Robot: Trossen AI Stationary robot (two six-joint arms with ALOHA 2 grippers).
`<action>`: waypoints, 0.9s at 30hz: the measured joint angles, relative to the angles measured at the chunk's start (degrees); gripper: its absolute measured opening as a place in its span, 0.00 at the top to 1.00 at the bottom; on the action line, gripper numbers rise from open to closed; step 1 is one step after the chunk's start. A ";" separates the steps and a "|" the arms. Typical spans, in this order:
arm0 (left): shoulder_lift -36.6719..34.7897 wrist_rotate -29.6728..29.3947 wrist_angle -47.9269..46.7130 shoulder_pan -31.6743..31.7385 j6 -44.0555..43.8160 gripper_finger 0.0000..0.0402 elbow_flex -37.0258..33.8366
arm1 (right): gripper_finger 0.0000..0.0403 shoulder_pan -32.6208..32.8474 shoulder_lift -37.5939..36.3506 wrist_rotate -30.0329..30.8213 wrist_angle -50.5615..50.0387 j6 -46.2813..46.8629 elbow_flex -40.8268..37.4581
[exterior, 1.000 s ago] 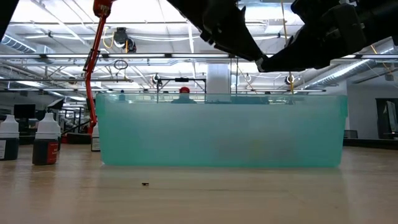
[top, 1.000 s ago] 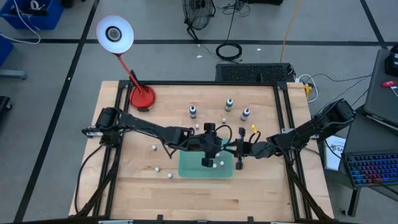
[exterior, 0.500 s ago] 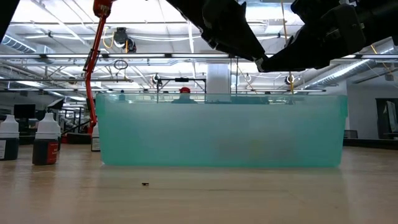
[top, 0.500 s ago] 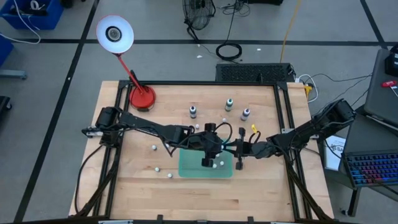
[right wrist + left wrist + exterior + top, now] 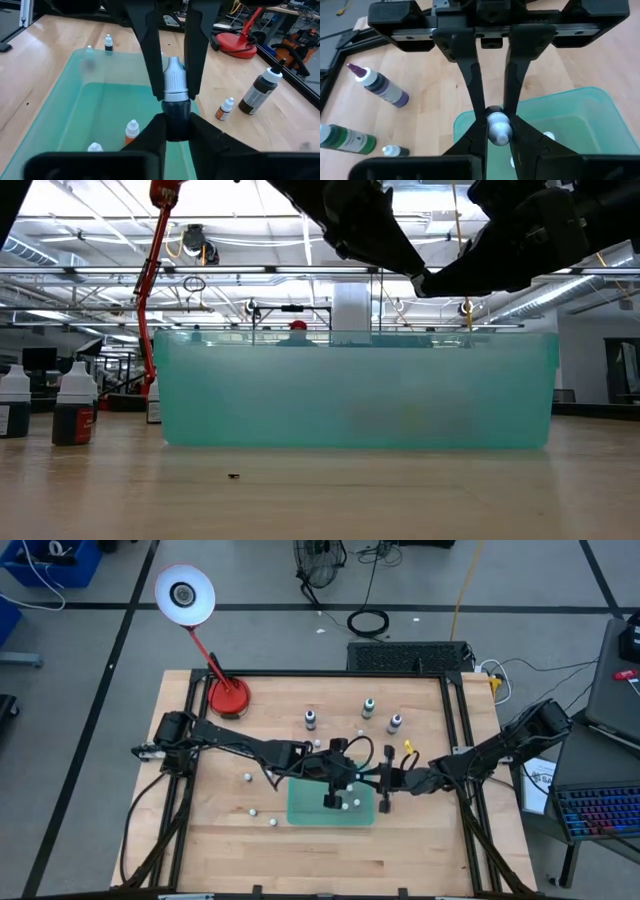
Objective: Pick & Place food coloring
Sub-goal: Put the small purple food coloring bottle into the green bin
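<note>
Food coloring, a set of tiny white-capped plastic bottles with dark, green or purplish bodies, is only partly moved. Going left to right in the high view, three small loose bottles [image 5: 247, 778] lie on the bare wooden table [image 5: 430, 850] at about 8 o'clock from the translucent green plastic tray [image 5: 305, 810]. The left gripper [image 5: 331, 801] hangs over the tray's middle, its jaws closed tight on a tiny bottle with a white cap [image 5: 498, 128]. Two or three small bottles, one orange-necked [image 5: 131, 129], already rest inside the tray. The right gripper [image 5: 384, 803] sits over the tray beside the left one, its jaws pinched around the same dark-bodied, white-capped bottle [image 5: 175, 95]. Three taller bottles [image 5: 368, 707] stand upright at 12 o'clock, well apart from the tray. By my judgement, roughly a third is placed, one is in both grippers' hold, six remain outside
</note>
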 joint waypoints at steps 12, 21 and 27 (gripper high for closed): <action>-6.38 -8.28 -32.42 -4.70 -12.38 0.86 -0.01 | 0.52 0.02 -3.71 -0.06 -3.62 2.58 0.00; -3.07 2.43 -21.02 -7.61 -16.74 0.86 -3.63 | 0.55 0.00 -5.09 -0.04 -3.27 3.10 0.04; 4.33 5.90 -20.31 -7.32 -18.87 0.86 0.23 | 0.56 0.00 -5.07 -0.03 -2.80 2.60 0.04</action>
